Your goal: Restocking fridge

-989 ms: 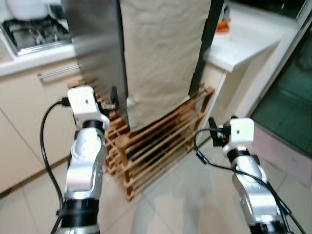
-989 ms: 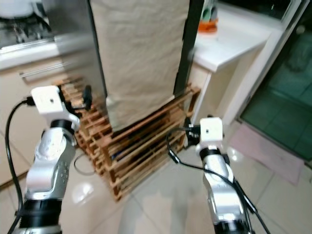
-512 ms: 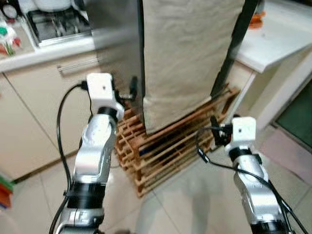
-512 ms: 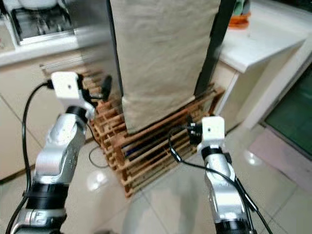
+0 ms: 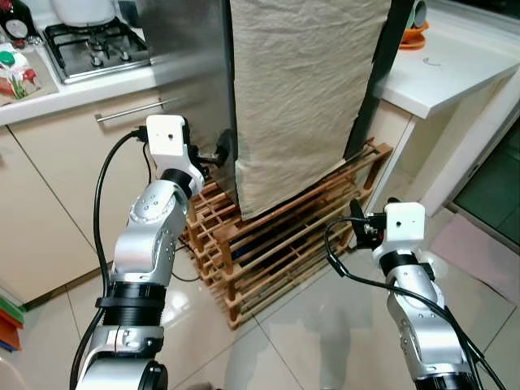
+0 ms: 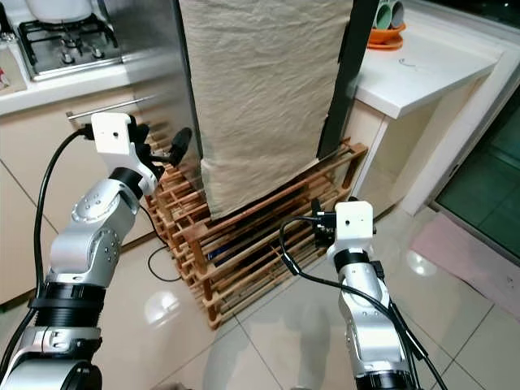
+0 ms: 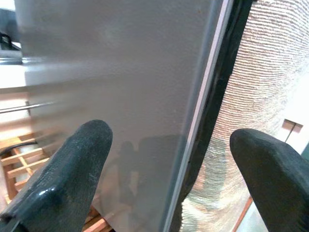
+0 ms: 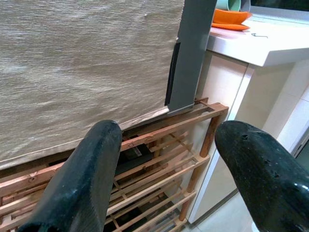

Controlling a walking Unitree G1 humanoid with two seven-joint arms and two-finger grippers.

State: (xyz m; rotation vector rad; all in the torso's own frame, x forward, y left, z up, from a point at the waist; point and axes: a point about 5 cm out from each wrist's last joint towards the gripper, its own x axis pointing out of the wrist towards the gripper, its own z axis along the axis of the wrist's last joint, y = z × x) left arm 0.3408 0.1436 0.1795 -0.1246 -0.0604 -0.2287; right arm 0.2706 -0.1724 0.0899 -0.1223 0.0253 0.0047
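Note:
The fridge (image 5: pixel 183 49) has a steel side, and a beige cloth (image 5: pixel 301 89) hangs down its front. It stands on a slatted wooden rack (image 5: pixel 276 244). My left gripper (image 5: pixel 221 150) is raised to the fridge's front corner, open, with nothing between its fingers. In the left wrist view the fingers (image 7: pixel 63 169) straddle the dark door edge (image 7: pixel 217 96) at close range. My right gripper (image 5: pixel 357 223) is lower, open and empty, pointing at the rack's right end (image 8: pixel 193 121) below the cloth's hem.
A gas stove (image 5: pixel 97 45) and a cream cabinet with a bar handle (image 5: pixel 134 111) stand to the left. A white counter (image 5: pixel 455 69) with an orange dish (image 6: pixel 382 36) stands to the right. The glossy tiled floor (image 5: pixel 325 325) lies in front, with a mat (image 5: pixel 487 252) at the right.
The head camera has shifted, so the whole scene has slid sideways. My left gripper now sits closer to the fridge's front corner. The right arm holds much the same pose.

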